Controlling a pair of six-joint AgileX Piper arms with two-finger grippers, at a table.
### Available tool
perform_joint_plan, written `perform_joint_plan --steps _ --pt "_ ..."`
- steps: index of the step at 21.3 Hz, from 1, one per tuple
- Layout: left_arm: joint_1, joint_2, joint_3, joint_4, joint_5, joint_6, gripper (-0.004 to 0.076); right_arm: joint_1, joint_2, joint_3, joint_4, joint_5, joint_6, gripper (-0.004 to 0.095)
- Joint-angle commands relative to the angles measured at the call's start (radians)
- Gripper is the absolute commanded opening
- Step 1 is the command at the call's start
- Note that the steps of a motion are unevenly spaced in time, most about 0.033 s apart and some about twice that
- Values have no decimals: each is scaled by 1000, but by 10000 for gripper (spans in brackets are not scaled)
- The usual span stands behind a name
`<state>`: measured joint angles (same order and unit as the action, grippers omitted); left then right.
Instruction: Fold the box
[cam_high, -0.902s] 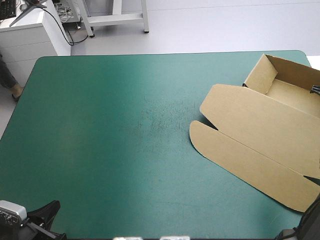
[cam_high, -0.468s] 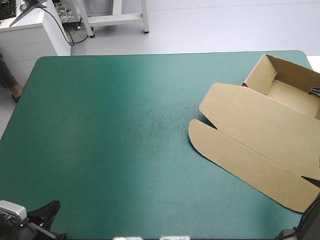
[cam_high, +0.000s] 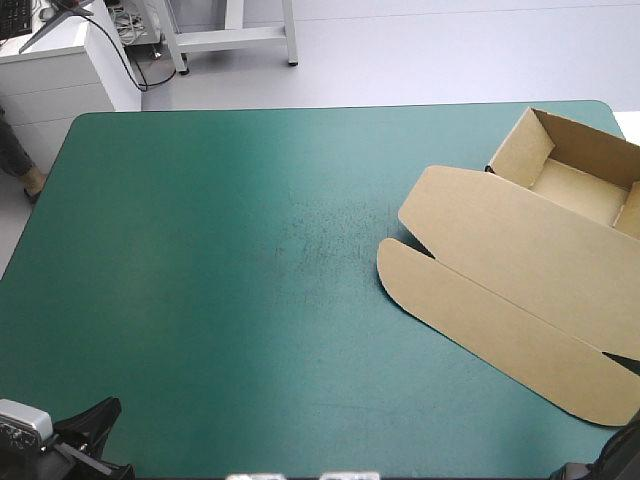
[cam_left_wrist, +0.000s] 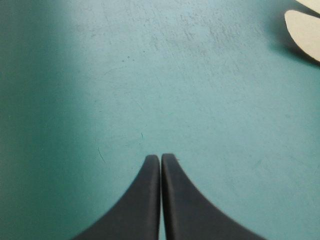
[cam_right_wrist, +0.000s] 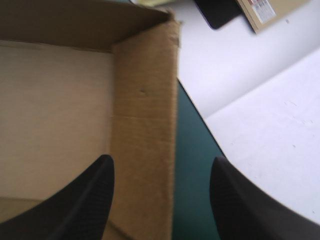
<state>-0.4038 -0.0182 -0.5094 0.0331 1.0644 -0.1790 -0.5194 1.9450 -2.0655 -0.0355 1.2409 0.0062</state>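
Observation:
The brown box (cam_high: 520, 250) lies at the table's right side as an open tray (cam_high: 575, 185) with its lid (cam_high: 500, 300) flat toward the middle. My right gripper (cam_right_wrist: 162, 162) stands open over the tray's outer end, out of the high view. A short upright side wall (cam_right_wrist: 145, 125) rises between its fingers, closer to the inner one and held by neither. The tray floor (cam_right_wrist: 55, 115) shows beside it. My left gripper (cam_left_wrist: 161, 159) is shut and holds nothing, low over the bare teal-green cover near the front left corner (cam_high: 105, 410). The lid's rounded flap (cam_left_wrist: 305, 30) lies well to the right of it.
The tray's outer end sits close to the table's right edge, where a narrow strip of cover (cam_right_wrist: 192, 165) shows under my right gripper, with pale floor beyond. A white cabinet (cam_high: 60, 70) stands past the far left corner.
My right gripper has opened and let go of the tray's side wall. Its fingertips have drawn out of the high view past the right edge. The left arm has not moved.

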Motion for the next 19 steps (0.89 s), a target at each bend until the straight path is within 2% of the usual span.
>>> perform_joint_plan --steps 1,2,4,5,8,11,15,19 --pt "-5 0 -15 2 -88 -10 -8 27 -185 -35 153 12 -95 427" --pt "-5 0 -15 2 -88 -10 -8 69 -275 -29 205 12 -143 219" --pt "-5 0 -15 2 -88 -10 -8 117 -336 -15 210 12 -189 27" --pt "-5 0 -15 2 -88 -10 -8 150 -382 -3 210 12 -203 -12" --pt "-5 0 -15 2 -88 -10 -8 282 -580 90 203 10 -242 -13" --pt "-5 0 -15 2 -88 -10 -8 391 -874 305 218 -22 -268 -13" --pt "-5 0 -15 2 -88 -10 -8 395 -1264 653 219 -120 -286 -13" --pt "-5 0 -15 2 -88 -10 -8 395 -1633 1039 211 -155 -294 -13"
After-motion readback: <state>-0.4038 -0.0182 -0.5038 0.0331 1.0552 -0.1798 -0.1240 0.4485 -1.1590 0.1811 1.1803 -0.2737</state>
